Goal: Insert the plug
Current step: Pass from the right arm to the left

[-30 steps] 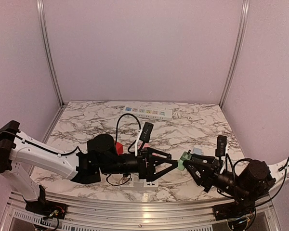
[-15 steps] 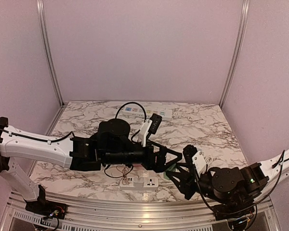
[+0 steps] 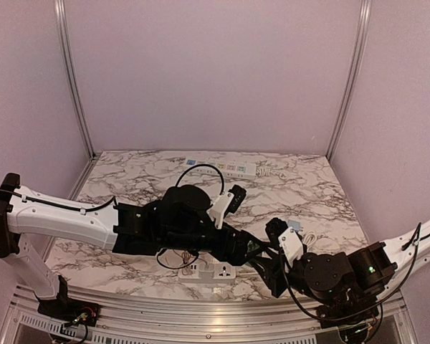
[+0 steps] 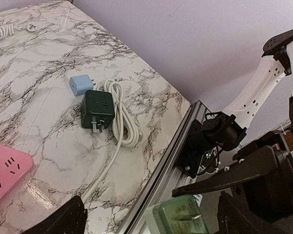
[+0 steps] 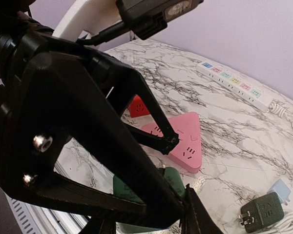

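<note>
The pale green plug [image 4: 178, 219] shows at the bottom of the left wrist view. My right gripper [image 5: 146, 214] is shut on this plug [image 5: 136, 192], holding it well above the table's front edge. My left gripper [image 4: 151, 217] is open, its fingers standing wide on either side of the plug without touching it. From above, both grippers meet at the front middle, left [image 3: 252, 249] and right [image 3: 271, 261]. A white power strip [image 3: 208, 271] lies just left of them.
A pink triangular socket [image 5: 183, 144] and a red cube socket [image 5: 139, 105] lie under the left arm. A dark green cube plug [image 4: 96, 109], light blue plug [image 4: 80, 85] and coiled white cable [image 4: 123, 114] lie at right. A long white strip [image 3: 226, 168] lies at the back.
The left arm has come down and turned. The right gripper has moved left with the plug. The left jaws now straddle the plug and have narrowed slightly.
</note>
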Controlling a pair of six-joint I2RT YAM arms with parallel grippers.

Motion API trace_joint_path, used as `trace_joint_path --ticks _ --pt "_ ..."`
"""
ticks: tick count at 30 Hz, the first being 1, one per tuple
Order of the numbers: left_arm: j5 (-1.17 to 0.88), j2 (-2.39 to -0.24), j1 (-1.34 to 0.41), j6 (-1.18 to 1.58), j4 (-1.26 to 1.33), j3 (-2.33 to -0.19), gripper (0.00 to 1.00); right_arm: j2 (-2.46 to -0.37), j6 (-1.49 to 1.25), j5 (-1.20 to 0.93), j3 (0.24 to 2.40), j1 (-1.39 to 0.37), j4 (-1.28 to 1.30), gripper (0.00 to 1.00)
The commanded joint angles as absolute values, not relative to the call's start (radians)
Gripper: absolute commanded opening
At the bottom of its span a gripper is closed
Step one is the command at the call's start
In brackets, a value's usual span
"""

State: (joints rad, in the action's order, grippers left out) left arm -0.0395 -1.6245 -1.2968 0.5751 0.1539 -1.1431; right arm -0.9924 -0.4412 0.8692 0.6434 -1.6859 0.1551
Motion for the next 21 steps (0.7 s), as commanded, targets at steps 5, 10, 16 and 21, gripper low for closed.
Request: trace_joint_path --ticks 5,10,16,21 --pt "-0.032 -1.610 -1.295 0.559 0.172 -1.134 0.82 -1.005 -0.512 0.927 0.661 -1.689 0.207 0.27" --pt "-0.051 -1.618 -1.295 0.557 0.176 -1.142 0.79 -1.013 -0.534 0.929 0.663 -1.690 0.230 0.27" --pt "-0.111 -1.653 -1.295 0.548 0.140 -1.173 0.81 -1.014 -0.534 0.927 0.668 -1.689 0.242 0.27" --pt "-0.127 -1.674 -1.295 0.545 0.091 -1.190 0.79 -1.015 -0.535 0.927 0.671 -1.689 0.252 0.27"
